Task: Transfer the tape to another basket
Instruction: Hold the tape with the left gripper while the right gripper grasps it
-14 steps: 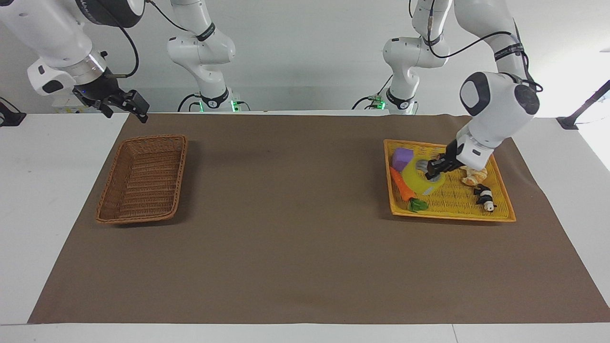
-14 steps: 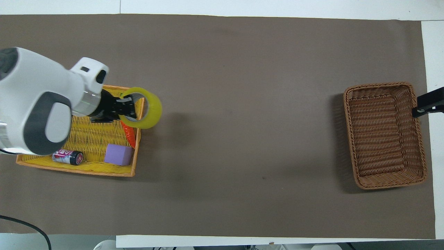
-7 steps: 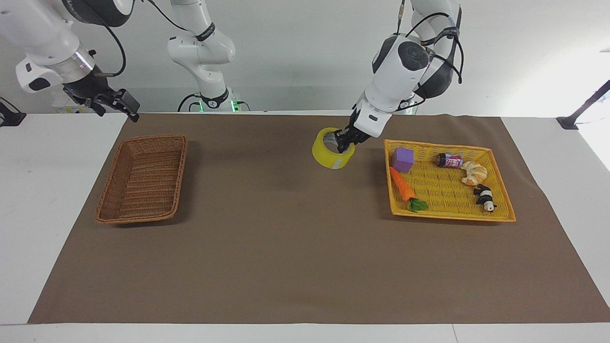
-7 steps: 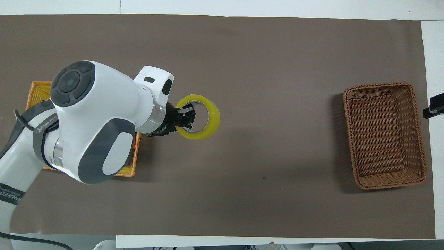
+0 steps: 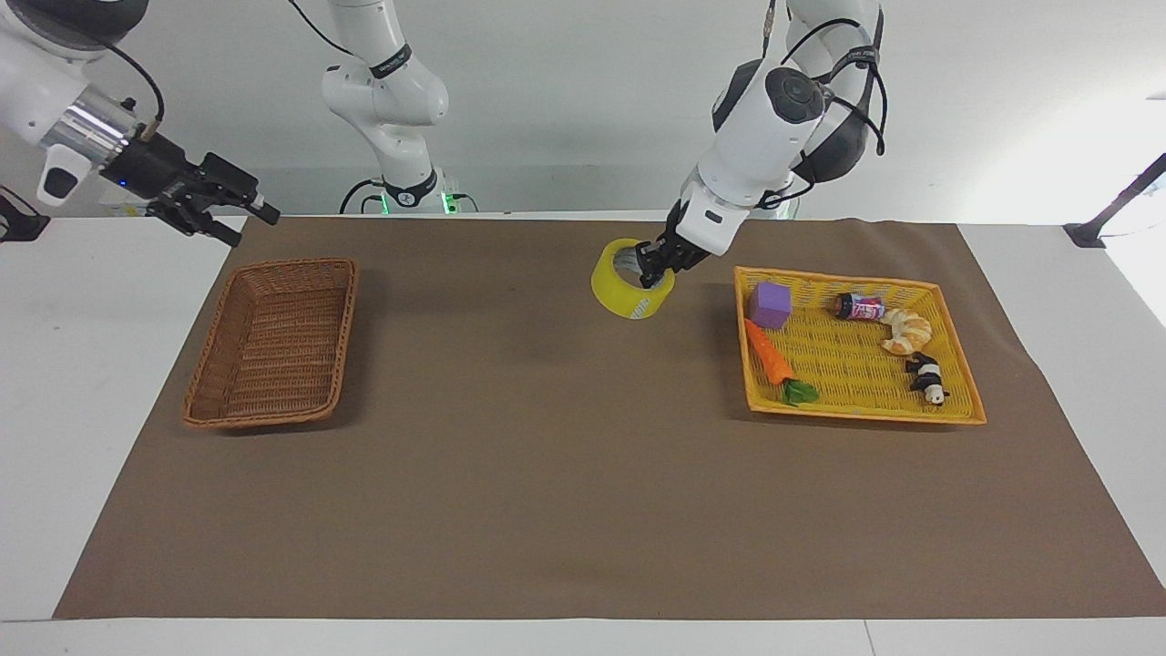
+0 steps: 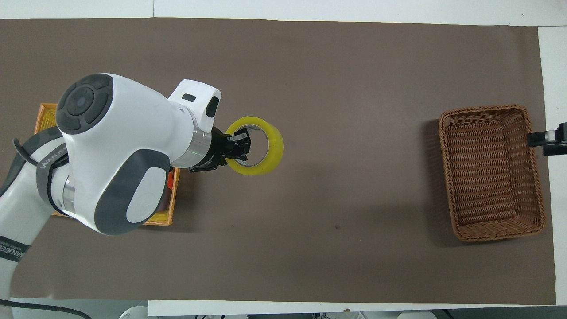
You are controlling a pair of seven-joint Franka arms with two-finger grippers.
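The tape (image 5: pixel 621 297) (image 6: pixel 275 149), a wide yellow roll, hangs over the brown mat just off the yellow tray's edge, on the side toward the right arm's end. My left gripper (image 5: pixel 649 271) (image 6: pixel 242 146) is shut on its rim, one finger inside the ring. The basket (image 5: pixel 273 339) (image 6: pixel 487 170), brown wicker with deep sides, sits at the right arm's end of the mat with nothing in it. My right gripper (image 5: pixel 239 219) (image 6: pixel 545 141) hovers open by the basket, holding nothing.
The flat yellow tray (image 5: pixel 856 415) (image 6: pixel 173 195) at the left arm's end holds a purple block (image 5: pixel 771 303), a carrot (image 5: pixel 768 355), a small can (image 5: pixel 859 307), a croissant toy (image 5: pixel 905 330) and a panda figure (image 5: pixel 926 376). Brown mat (image 5: pixel 547 456) lies between tray and basket.
My left gripper lifted the tape out of the yellow tray and carried it over the mat toward the basket's end. My right gripper turned in place beside the basket.
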